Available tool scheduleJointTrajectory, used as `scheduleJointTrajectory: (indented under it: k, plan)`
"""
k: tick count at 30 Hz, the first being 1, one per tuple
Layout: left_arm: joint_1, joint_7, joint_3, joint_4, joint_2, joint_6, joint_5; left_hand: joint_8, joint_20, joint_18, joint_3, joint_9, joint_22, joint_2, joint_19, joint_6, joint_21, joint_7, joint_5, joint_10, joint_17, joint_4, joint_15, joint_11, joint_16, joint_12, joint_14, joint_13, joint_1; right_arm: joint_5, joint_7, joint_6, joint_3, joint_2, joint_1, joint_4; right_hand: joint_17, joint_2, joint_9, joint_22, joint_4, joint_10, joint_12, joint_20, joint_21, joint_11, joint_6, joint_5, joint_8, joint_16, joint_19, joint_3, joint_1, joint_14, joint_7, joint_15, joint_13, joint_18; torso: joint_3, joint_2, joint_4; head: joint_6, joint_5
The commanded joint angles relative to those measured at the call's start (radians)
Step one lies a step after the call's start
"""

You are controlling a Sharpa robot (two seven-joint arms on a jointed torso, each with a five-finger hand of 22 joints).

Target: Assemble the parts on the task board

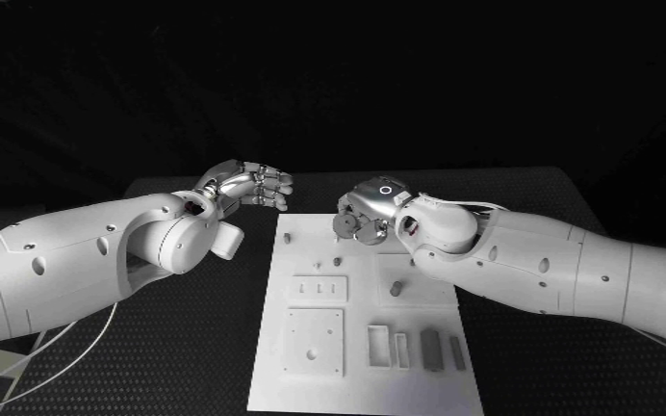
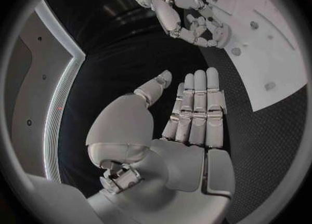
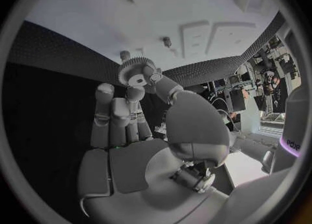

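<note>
The right hand [image 1: 372, 212] pinches a gear [image 3: 137, 69] over the task board's [image 1: 364, 377] far edge, in plain view from above; the left hand [image 1: 250, 185], fingers straight, holds nothing beside the board

You see a dim scene in the head view: the background is fully black, and the white task board [image 1: 364, 339] looks the brightest. In both wrist views the fisheye bends straight edges strongly near the dark rim.
</note>
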Motion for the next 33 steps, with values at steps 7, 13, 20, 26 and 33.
scheduleJointTrajectory:
  k: [7, 13, 20, 26, 33]
  plan:
    - [0.002, 0.008, 0.001, -0.002, 0.009, 0.002, -0.003, -0.004, -0.006, 0.017, 0.000, -0.001, 0.001, 0.001, 0.000, -0.001, -0.003, 0.004, -0.003, 0.007, 0.002, 0.001, 0.001, -0.002, -0.008, -0.004, 0.007, 0.001, -0.003, -0.038, 0.002, 0.016, -0.009, 0.073, -0.029, -0.071, -0.001, -0.007, 0.045, 0.014, 0.006, 0.008, -0.006, -0.006, 0.002, -0.001, 0.125, 0.003, 0.055, 0.004, 0.003, 0.000, 0.007, 0.002, -0.007, -0.004, -0.002, 0.008, 0.0004, 0.001, 0.0036, -0.004, 0.004]
    - [0.002, 0.008, 0.001, -0.005, 0.013, 0.003, -0.003, -0.004, -0.006, 0.017, 0.000, -0.001, 0.002, 0.001, 0.000, -0.001, -0.004, 0.004, -0.003, 0.007, 0.003, 0.001, 0.001, -0.002, -0.008, -0.005, 0.007, 0.002, -0.003, -0.041, 0.007, 0.019, -0.015, 0.102, -0.040, -0.109, -0.002, -0.008, 0.044, 0.014, 0.006, 0.009, -0.007, -0.006, 0.001, -0.001, 0.123, 0.003, 0.053, 0.003, 0.003, 0.000, 0.006, 0.002, -0.006, -0.003, -0.003, 0.008, -0.0002, 0.001, 0.0064, -0.006, 0.005]
    - [0.002, 0.008, 0.001, -0.008, 0.017, 0.005, -0.003, -0.004, -0.006, 0.017, 0.000, -0.001, 0.002, 0.001, 0.000, -0.001, -0.004, 0.004, -0.003, 0.007, 0.004, 0.001, 0.001, -0.002, -0.009, -0.005, 0.008, 0.002, -0.003, -0.042, 0.011, 0.026, -0.019, 0.124, -0.046, -0.139, -0.002, -0.009, 0.044, 0.014, 0.006, 0.009, -0.008, -0.006, 0.001, 0.000, 0.120, 0.003, 0.051, 0.003, 0.003, 0.001, 0.006, 0.003, -0.005, -0.003, -0.004, 0.008, 0.0003, 0.001, 0.0030, -0.009, 0.010]
    - [0.002, 0.008, 0.001, -0.007, 0.018, 0.005, -0.003, -0.004, -0.006, 0.017, 0.000, -0.002, 0.002, 0.001, 0.000, -0.001, -0.004, 0.004, -0.003, 0.007, 0.004, 0.001, 0.001, -0.002, -0.010, -0.005, 0.008, 0.002, -0.003, -0.046, 0.011, 0.025, -0.022, 0.138, -0.051, -0.163, -0.002, -0.010, 0.043, 0.014, 0.006, 0.009, -0.009, -0.006, 0.000, 0.001, 0.118, 0.003, 0.049, 0.002, 0.003, 0.001, 0.005, 0.003, -0.004, -0.002, -0.005, 0.008, 0.0003, 0.001, 0.0023, -0.009, 0.012]
    - [0.002, 0.007, 0.001, -0.007, 0.018, 0.005, -0.003, -0.004, -0.006, 0.017, 0.000, -0.002, 0.002, 0.001, 0.000, -0.001, -0.004, 0.004, -0.003, 0.007, 0.005, 0.002, 0.001, -0.002, -0.010, -0.006, 0.008, 0.002, -0.004, -0.046, 0.015, 0.026, -0.023, 0.144, -0.051, -0.175, -0.003, -0.012, 0.042, 0.013, 0.005, 0.009, -0.010, -0.007, -0.001, 0.002, 0.113, 0.003, 0.045, 0.001, 0.004, 0.002, 0.005, 0.003, -0.003, -0.001, -0.005, 0.008, 0.0004, 0.001, 0.0012, -0.010, 0.014]
